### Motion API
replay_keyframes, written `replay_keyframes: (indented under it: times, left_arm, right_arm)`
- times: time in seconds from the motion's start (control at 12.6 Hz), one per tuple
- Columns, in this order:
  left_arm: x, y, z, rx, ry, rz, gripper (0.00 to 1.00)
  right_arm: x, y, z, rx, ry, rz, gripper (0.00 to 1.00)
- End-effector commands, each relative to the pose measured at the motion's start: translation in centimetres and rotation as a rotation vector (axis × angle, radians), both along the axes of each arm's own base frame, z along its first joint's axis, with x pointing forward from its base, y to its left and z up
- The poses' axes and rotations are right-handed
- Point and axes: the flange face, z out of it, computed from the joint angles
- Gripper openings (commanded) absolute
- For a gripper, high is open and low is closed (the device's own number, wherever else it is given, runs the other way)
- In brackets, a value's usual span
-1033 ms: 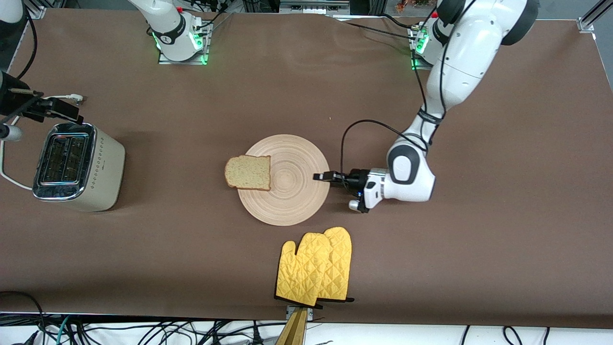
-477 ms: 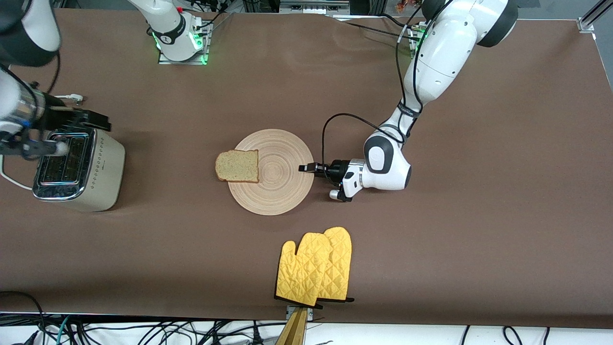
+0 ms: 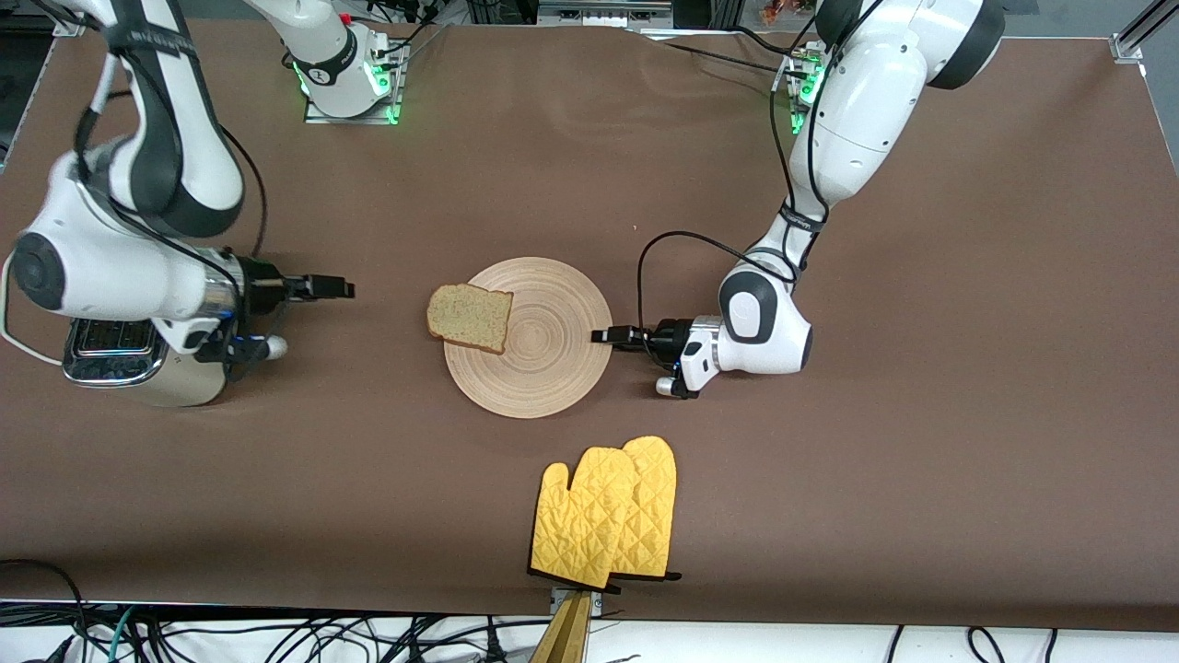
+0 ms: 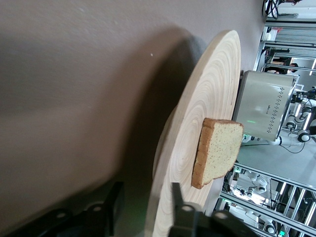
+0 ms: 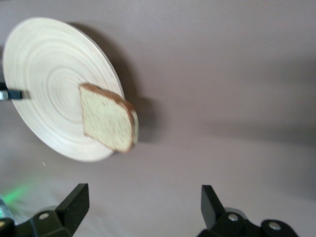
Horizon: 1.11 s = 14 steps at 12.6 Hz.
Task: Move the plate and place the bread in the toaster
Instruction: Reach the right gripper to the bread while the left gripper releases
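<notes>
High front cam, two wrist cams, all showing plate [image 3: 530, 336]

Left pincer [image 3: 601, 335] [image 3: 345, 288] low, right one raised, fingers spread.

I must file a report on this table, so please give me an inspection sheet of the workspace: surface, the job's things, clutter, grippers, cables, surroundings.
Surface: brown table, flat, no spills seen.
Plate: at mid table, wooden, ring grooves.
Bread: one slice, overhanging the plate's rim toward the right arm's end.
Toaster: at the right arm's end, partly hidden under the right arm; slots not clearly seen.
Clutter: yellow oven mitts, nearer the front camera than the plate.
Left gripper: at the plate's rim, fingers either side of the edge, with a gap.
Right gripper: open, between toaster and bread.
Cables: black cable looping from the left arm; white cord at the toaster.
Surroundings: tangled wires past the table's near edge.
</notes>
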Motion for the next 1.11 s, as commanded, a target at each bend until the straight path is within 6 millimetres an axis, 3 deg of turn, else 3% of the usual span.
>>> replay_keyframes:
  times: [0.0,0.08,0.32,0.4,0.56,0.64,0.71,0.87,0.95,1.03]
  left_arm:
    - [0.2,2.4,1.2,-0.021,-0.019,0.024,1.0]
    - [0.6,4.0,2.4,-0.034,-0.014,0.035,1.0]
    - [1.8,12.9,7.7,0.045,-0.052,-0.014,1.0]
    - [2.2,16.1,10.6,0.113,-0.083,-0.043,1.0]
    - [2.1,20.8,17.2,0.267,-0.151,-0.154,1.0]
    - [1.8,23.3,20.1,0.342,-0.154,-0.187,1.0]
    - [1.6,25.2,22.6,0.396,-0.183,-0.221,1.0]
    - [0.8,27.0,27.4,0.569,-0.285,-0.333,1.0]
    - [0.6,28.0,29.3,0.676,-0.337,-0.394,1.0]
    - [0.6,28.8,30.9,0.762,-0.392,-0.419,1.0]
  right_arm:
    - [-1.2,3.2,-3.5,0.036,-0.048,-0.007,1.0]
    - [-1.6,4.1,-5.2,0.058,-0.052,-0.034,1.0]
    - [-3.1,4.8,-10.6,0.172,-0.064,-0.06,1.0]
    - [-4.0,4.8,-12.5,0.226,-0.047,-0.075,1.0]
    - [-4.2,4.9,-13.5,0.279,-0.031,-0.125,0.98]
    - [-4.3,4.8,-14.2,0.279,-0.023,-0.122,0.88]
    - [-4.5,4.7,-15.2,0.291,-0.032,-0.086,0.87]
    - [-4.7,4.2,-16.8,0.308,-0.037,-0.052,0.81]
    - [-4.6,4.2,-16.7,0.31,-0.031,-0.068,0.61]
    - [-4.6,4.2,-16.6,0.314,-0.026,-0.065,0.3]
